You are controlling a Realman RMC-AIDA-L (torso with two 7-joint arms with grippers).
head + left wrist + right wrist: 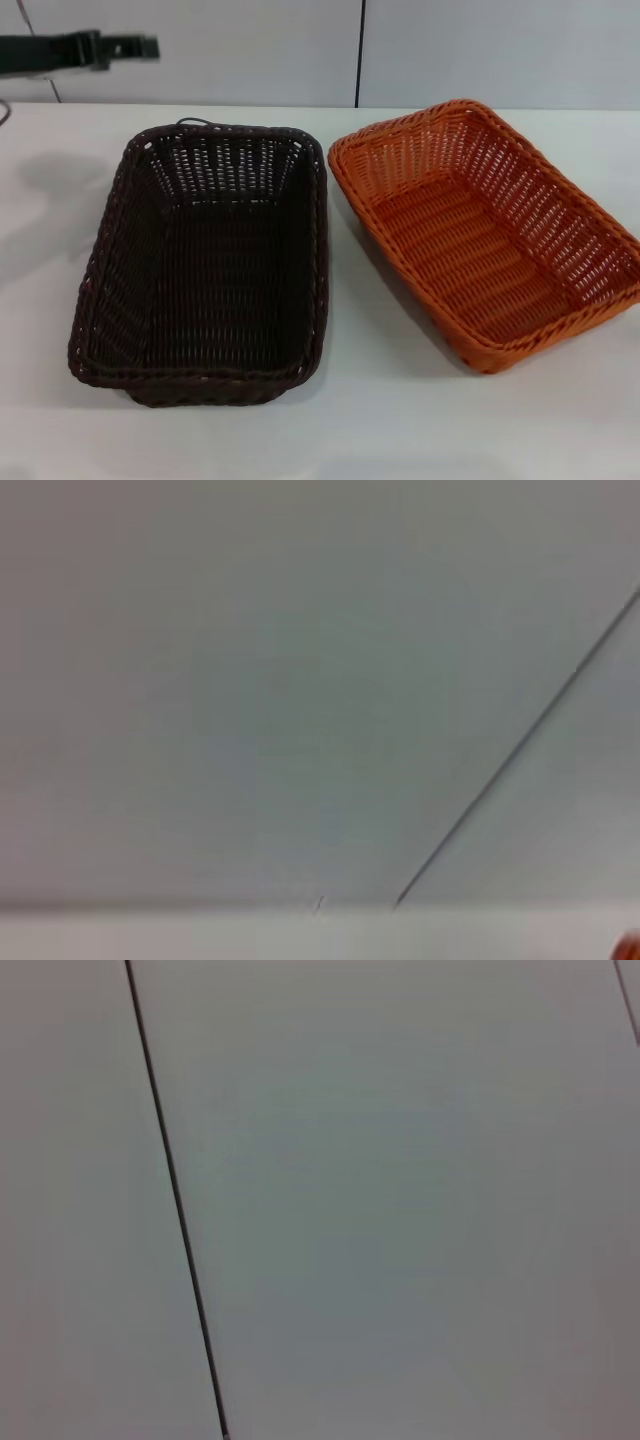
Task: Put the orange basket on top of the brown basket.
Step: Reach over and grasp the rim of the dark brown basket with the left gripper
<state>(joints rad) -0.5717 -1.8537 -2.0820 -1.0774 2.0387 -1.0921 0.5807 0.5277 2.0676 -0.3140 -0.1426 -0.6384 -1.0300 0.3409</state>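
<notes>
The brown basket (205,265) stands upright and empty on the white table, left of centre in the head view. The orange basket (490,225) stands upright and empty right beside it, on the right, turned at a slight angle; the two rims nearly meet at the far corners. A sliver of orange (630,948) shows at the edge of the left wrist view. My left gripper (130,46) is a dark shape held high at the far left, well away from both baskets. My right gripper is out of view.
The white table (380,420) runs under both baskets, with bare surface at the front and far left. A pale panelled wall (450,50) with a dark vertical seam (359,50) stands behind; both wrist views show mostly this wall.
</notes>
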